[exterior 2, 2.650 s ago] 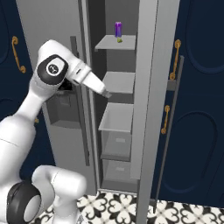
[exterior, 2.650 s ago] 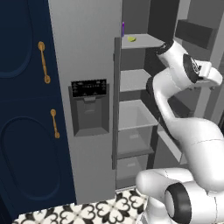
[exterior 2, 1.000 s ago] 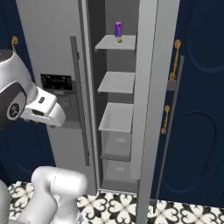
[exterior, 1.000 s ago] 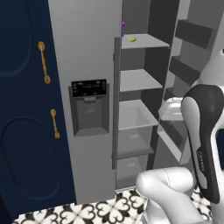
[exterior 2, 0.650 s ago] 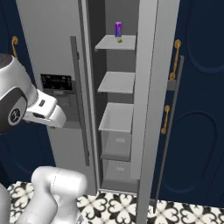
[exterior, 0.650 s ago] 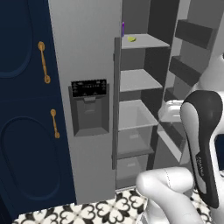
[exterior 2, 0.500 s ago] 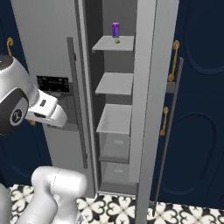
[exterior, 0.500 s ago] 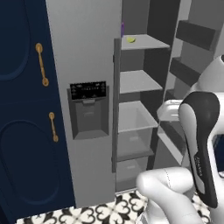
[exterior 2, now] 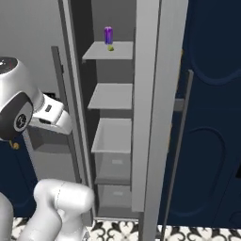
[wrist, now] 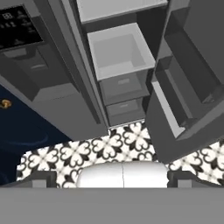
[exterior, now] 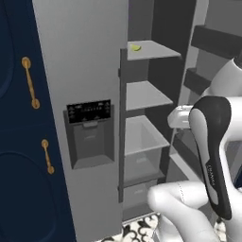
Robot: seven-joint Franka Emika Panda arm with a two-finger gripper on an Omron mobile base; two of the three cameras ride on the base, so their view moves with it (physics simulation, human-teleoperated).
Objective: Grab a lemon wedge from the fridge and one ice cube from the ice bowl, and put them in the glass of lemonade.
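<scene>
Claw (wrist: 112, 183) wide open, empty. Could knock purple can (exterior 2: 108, 35) at wedge's (exterior 2: 111, 47) 11 o'clock, reaching into fridge (exterior 2: 150, 117).

No text can be read; the fridge's (exterior: 85, 56) black dispenser panel (exterior: 89, 111) shows only blurred pale marks.

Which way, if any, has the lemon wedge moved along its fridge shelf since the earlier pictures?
No. The lemon wedge sits on the same top shelf; the camera shifted.
</scene>
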